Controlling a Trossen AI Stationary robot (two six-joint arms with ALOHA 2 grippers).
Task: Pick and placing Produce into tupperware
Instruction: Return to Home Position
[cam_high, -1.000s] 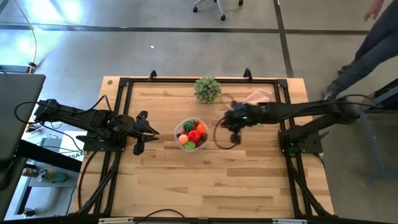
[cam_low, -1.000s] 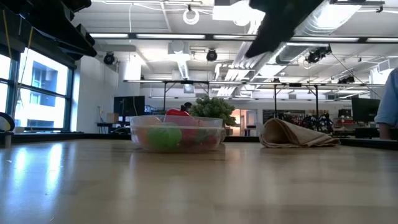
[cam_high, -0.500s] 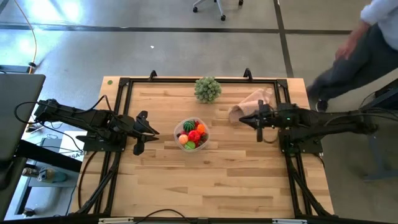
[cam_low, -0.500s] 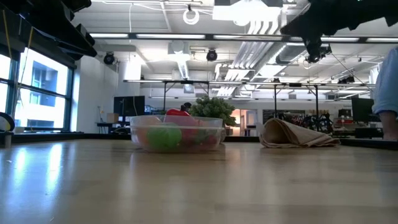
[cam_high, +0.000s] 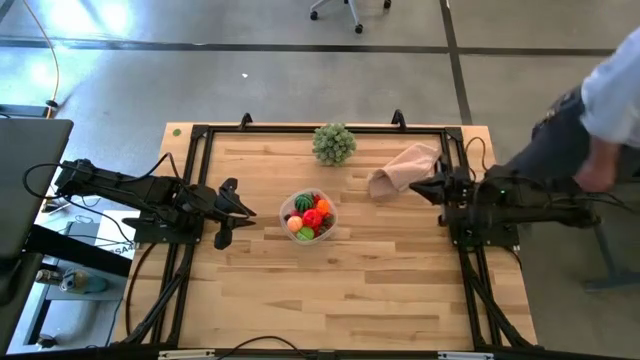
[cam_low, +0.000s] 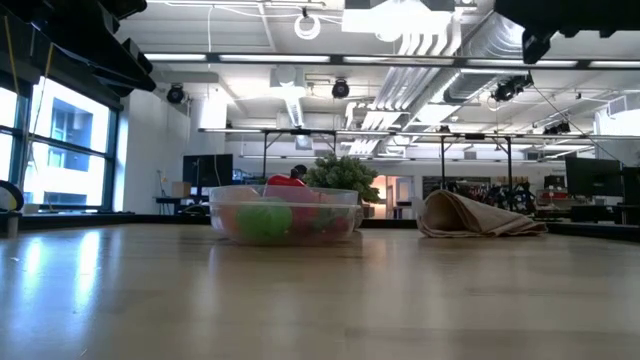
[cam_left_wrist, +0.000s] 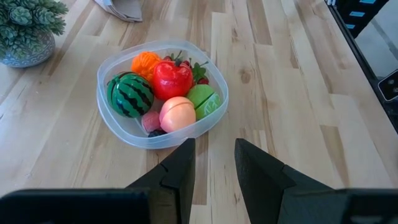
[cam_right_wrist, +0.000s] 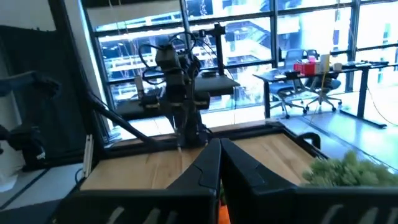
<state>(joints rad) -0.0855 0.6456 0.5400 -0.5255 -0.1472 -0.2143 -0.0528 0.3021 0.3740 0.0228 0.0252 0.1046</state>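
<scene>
Produce (cam_left_wrist: 165, 93) sits piled inside the clear tupperware (cam_left_wrist: 124, 134), which stands near the middle of the wooden table (cam_high: 330, 290), a little toward the left arm's side. In the left wrist view the pile shows a striped watermelon (cam_left_wrist: 130, 94), a red tomato-like piece (cam_left_wrist: 172, 79), an orange piece (cam_left_wrist: 146, 62), a peach (cam_left_wrist: 176, 113), a light green lime half (cam_left_wrist: 205, 101), a pink piece (cam_left_wrist: 149, 122) and small red berries (cam_left_wrist: 200, 71) against the far wall. The left gripper (cam_left_wrist: 214, 144) hangs at the table's left edge, pointed at the container but well apart from it, its fingers (cam_left_wrist: 180, 168) parted with a plain gap and holding nothing. The right gripper (cam_high: 420, 188) is drawn in at the right edge, raised above the table by the beige cloth (cam_high: 400, 165); its fingers (cam_right_wrist: 208, 165) are pressed together, empty. A potted leafy green ball (cam_high: 334, 143) stands at the back of the table, beyond the container and beside the cloth. A person (cam_high: 600, 110) is just off the table's right side, behind the right arm.
</scene>
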